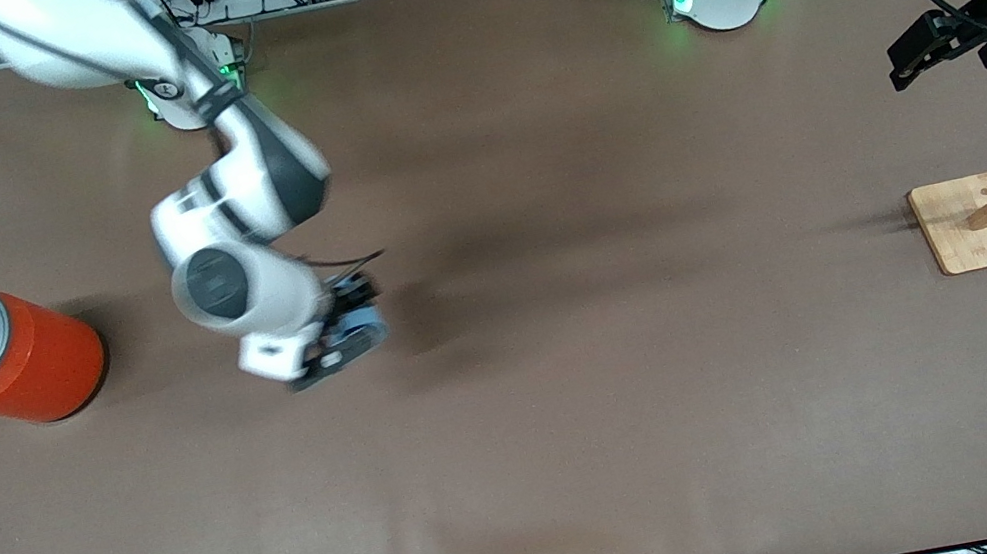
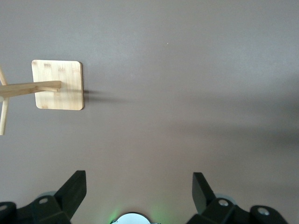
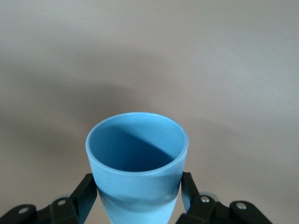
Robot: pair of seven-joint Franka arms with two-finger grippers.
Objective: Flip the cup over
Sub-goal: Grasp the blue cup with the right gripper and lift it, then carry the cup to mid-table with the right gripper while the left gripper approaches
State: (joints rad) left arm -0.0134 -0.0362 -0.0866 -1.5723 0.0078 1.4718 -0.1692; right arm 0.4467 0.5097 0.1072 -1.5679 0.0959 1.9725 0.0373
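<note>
From the front, the right arm's wrist hides most of the cup (image 1: pixel 357 324). The right wrist view shows all but its base, open mouth visible, clamped in the right tool (image 3: pixel 138 193) above the tabletop (image 1: pixel 577 404). The left tool (image 2: pixel 139 189) waits, fingers apart, near the wooden stand (image 2: pixel 58 85)

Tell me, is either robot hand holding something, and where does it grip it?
The right gripper holds the light-blue cup by its lower sides. The left gripper is open, empty.
</note>
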